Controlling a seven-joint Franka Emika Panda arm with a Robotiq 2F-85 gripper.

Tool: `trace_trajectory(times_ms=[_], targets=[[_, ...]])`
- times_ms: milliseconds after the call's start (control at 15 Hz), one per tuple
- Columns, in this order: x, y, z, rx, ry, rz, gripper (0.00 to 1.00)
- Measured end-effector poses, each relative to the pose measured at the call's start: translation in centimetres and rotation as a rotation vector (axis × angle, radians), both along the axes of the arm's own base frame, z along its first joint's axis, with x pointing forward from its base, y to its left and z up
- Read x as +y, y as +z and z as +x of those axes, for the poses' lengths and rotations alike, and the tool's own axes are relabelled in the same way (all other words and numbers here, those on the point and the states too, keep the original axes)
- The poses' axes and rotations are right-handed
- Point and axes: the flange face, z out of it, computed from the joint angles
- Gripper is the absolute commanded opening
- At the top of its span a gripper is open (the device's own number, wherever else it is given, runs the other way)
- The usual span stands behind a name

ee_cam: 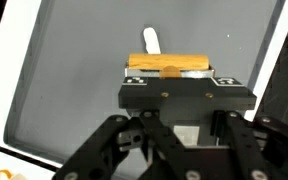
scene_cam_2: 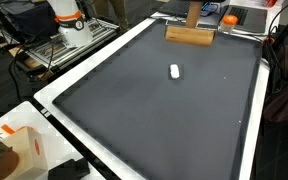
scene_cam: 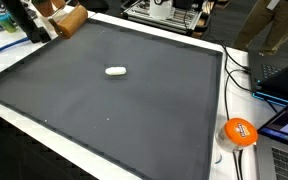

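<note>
– While the gripper (ee_cam: 171, 76) sits clenched on the wooden block (ee_cam: 154, 66), where's that block exactly?
– In the air, high above the dark mat (scene_cam_2: 154, 125). The two exterior views show it over different spots. Block is held, long side across the jaws.
– Touching the mat or lifted?
– Lifted, well clear of it.
– Anything on the mat?
– Small white piece (scene_cam: 116, 71), approx. mid-mat, well apart from the block. Wrist view shows it just beyond the block's far edge.
– And off the mat?
– Orange round thing (scene_cam: 240, 131) beside the border, near cables.
</note>
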Motion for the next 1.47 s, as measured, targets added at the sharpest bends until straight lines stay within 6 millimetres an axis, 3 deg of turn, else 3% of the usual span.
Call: trace_trajectory(times_ms=[200,400,1000,1067,1267,1333,1467], targets=[[0.1,1.4,-1.3,-0.043,-0.007,-0.007,0.22],[1.5,2.4,-3.0,-0.065,0.025,-0.005,0.22],[10.7,0.8,-9.4,-0.022,0.073,-0.012,0.22],[11.6,0.4,-10.5,-0.005,0.070,-0.017,0.47],[13.1,-1.0,-13.4,0.036,0.074,-0.030,0.47],[13.1,-1.2,-13.9,0.039,0.074,-0.031,0.22],[13.0,-1.3,-14.1,0.040,0.072,-0.031,0.22]])
